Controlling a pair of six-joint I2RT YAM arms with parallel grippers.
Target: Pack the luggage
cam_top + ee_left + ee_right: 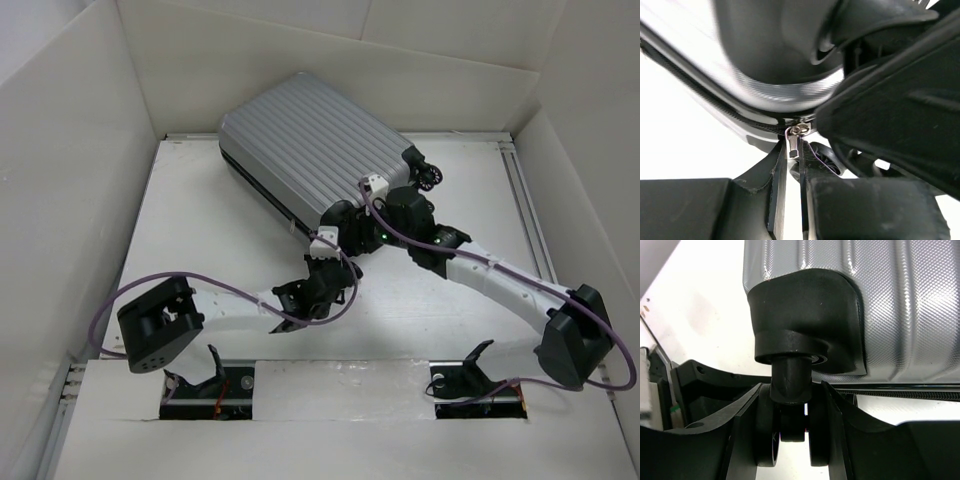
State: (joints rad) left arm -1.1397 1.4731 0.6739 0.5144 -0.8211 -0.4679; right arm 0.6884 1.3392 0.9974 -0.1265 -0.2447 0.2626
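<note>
Zip pull point(793, 141) is nipped in near-shut left pincer point(791, 156); wheel point(791, 427) is clamped in right pincer point(792, 390). Pull is best drawn along seam point(740, 119) w/ luggage point(310, 150) held braced.

**Crowded near corner, open bench point(200, 225) either side**
At the luggage's point(310, 140) near corner the left end effector point(791, 152), pinching the zipper pull point(793, 142), and the right end effector point(792, 390), clamped round a wheel point(792, 427), crowd together; walls point(60, 160) hem the bench.
</note>
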